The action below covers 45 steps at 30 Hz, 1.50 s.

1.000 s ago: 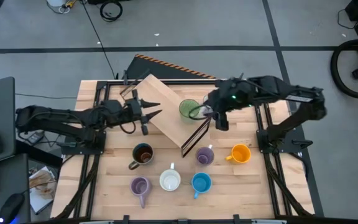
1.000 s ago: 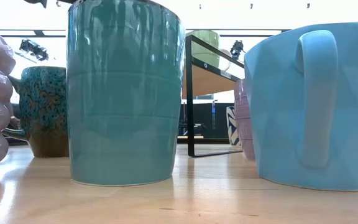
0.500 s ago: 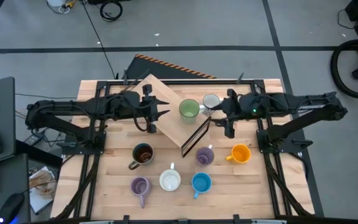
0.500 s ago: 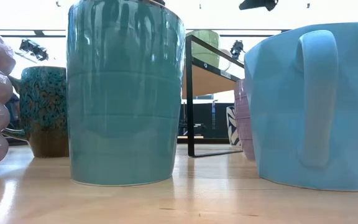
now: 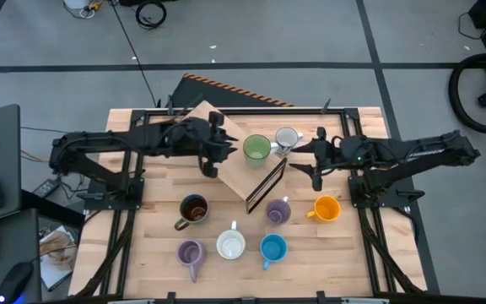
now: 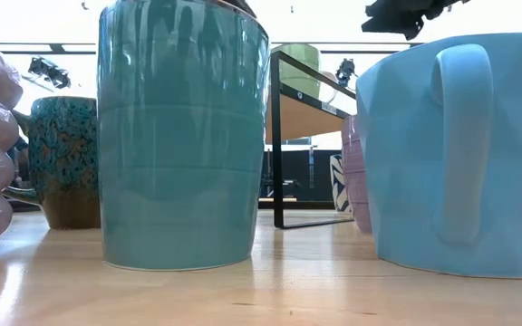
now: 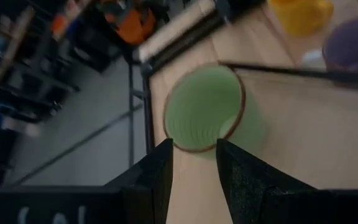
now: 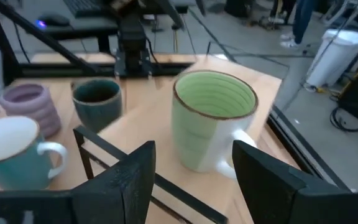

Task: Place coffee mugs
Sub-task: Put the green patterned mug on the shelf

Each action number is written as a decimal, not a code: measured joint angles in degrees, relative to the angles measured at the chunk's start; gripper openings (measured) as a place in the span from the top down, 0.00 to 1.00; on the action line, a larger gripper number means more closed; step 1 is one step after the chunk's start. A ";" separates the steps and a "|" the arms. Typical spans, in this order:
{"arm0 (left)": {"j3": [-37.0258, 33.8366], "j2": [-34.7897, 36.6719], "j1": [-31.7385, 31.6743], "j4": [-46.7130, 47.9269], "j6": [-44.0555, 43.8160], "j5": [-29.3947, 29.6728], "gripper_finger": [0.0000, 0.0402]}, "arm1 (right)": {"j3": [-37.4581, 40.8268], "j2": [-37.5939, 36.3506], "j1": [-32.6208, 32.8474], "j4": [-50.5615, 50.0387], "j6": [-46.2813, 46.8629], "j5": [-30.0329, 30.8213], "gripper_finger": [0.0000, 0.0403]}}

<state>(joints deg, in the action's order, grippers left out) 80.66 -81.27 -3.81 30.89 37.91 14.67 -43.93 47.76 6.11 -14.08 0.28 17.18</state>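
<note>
A green mug (image 5: pixel 256 149) stands upright on a raised wooden shelf (image 5: pixel 226 169); it also shows in the left wrist view (image 7: pixel 207 109) and the right wrist view (image 8: pixel 213 118). My left gripper (image 5: pixel 218 154) hovers open over the shelf, just left of the mug (image 7: pixel 194 168). My right gripper (image 5: pixel 314 165) is open to the mug's right, apart from it (image 8: pixel 194 180). A white patterned mug (image 5: pixel 287 138) stands beyond the shelf's right edge. On the table stand dark brown (image 5: pixel 194 209), lavender (image 5: pixel 278 211), orange (image 5: pixel 326 208), lavender (image 5: pixel 190 252), white (image 5: pixel 230 246) and blue (image 5: pixel 272 247) mugs.
The shelf rests on a black metal frame (image 5: pixel 266 184) and lies slantwise across the table's far middle. The six lower mugs crowd the near half. In the low view a teal-walled mug (image 6: pixel 184 136) and the blue mug (image 6: pixel 460 154) fill the foreground.
My right gripper has drawn back from beside the green mug toward the table's right edge, uncovering the white patterned mug. My left gripper has moved right across the shelf toward the green mug. The green mug has stayed where it was.
</note>
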 joint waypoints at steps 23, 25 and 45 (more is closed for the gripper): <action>18.76 -14.84 -2.74 19.48 11.19 -9.40 0.68 | 15.56 -1.69 5.87 18.43 -0.25 2.66 0.46; 18.76 -14.96 -3.42 19.58 11.56 -11.52 0.68 | 17.02 -1.68 6.26 21.71 -0.64 2.68 0.46; 18.69 -16.47 -5.08 17.75 27.67 -13.49 0.68 | 18.02 -1.68 6.32 26.07 -7.83 2.43 0.46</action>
<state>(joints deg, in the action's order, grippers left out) 99.35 -97.73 -8.88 48.64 65.58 1.18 -25.91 46.09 12.43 11.99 -7.55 19.61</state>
